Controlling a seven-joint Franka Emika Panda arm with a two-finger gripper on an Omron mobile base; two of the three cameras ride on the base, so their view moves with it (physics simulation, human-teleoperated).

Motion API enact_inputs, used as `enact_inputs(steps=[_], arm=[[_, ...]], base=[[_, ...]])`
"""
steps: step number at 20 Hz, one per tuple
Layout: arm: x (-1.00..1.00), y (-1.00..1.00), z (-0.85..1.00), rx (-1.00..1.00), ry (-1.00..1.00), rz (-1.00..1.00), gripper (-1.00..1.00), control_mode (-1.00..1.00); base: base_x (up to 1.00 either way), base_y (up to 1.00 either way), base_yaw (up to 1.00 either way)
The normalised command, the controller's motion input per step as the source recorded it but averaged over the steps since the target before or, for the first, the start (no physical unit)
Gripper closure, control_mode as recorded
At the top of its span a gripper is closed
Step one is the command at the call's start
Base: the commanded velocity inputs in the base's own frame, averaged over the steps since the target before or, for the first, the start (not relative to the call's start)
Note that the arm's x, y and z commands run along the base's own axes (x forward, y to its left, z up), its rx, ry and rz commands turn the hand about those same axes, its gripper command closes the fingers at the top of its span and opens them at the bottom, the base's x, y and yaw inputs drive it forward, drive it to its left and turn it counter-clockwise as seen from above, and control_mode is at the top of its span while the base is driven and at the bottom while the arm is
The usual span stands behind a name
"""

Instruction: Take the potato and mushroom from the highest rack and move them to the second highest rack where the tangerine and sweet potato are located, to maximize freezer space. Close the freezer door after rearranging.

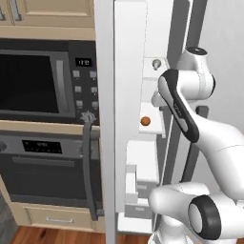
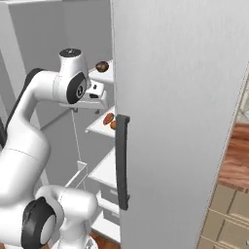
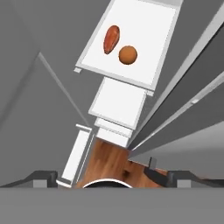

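Note:
The freezer point(image 1: 152, 138) stands with its freezer door point(image 1: 128, 57) swung out to the left. A pale mushroom point(image 1: 156, 63) and a brown potato point(image 2: 101, 65) lie on the highest rack. One rack down lie the tangerine point(image 3: 128, 54) and the sweet potato point(image 3: 111, 38), side by side; the tangerine point(image 1: 146, 121) also shows from the left. My gripper point(image 3: 111, 176) is open, its fingers wide apart with nothing between them. It points down from in front of the racks, above the second rack point(image 3: 144, 39). The hand point(image 2: 95, 95) hangs just below and in front of the potato.
Black wall ovens point(image 1: 43, 95) stand left of the open door, whose dark handle point(image 1: 88, 167) sticks out in front of them. The neighbouring grey door point(image 2: 185, 121) is closed on the right. A white door bin point(image 3: 78, 153) juts inward low down. Lower shelves point(image 3: 118, 103) step down beneath.

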Motion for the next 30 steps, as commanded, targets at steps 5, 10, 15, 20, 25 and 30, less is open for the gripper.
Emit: enact_inputs(steps=[5, 10, 15, 20, 25, 30], arm=[[0.0, 0.0, 0.0, 0.0, 0.0, 0.0, -1.0, 1.0], [0.0, 0.0, 0.0, 0.0, 0.0, 0.0, -1.0, 1.0], [0.0, 0.0, 0.0, 0.0, 0.0, 0.0, -1.0, 1.0], [0.0, 0.0, 0.0, 0.0, 0.0, 0.0, -1.0, 1.0], [-0.06, 0.08, 0.0, 0.08, -0.2, 0.07, -1.0, -1.0], [-0.21, 0.57, 0.02, 0.0, -0.18, 0.19, -1.0, -1.0]], base=[[0.22, -0.35, 0.25], [0.44, -0.31, 0.17], [0.45, -0.18, 0.08], [0.32, -0.02, 0.01], [0.0, 0.0, 0.0], [0.0, 0.0, 0.0]])
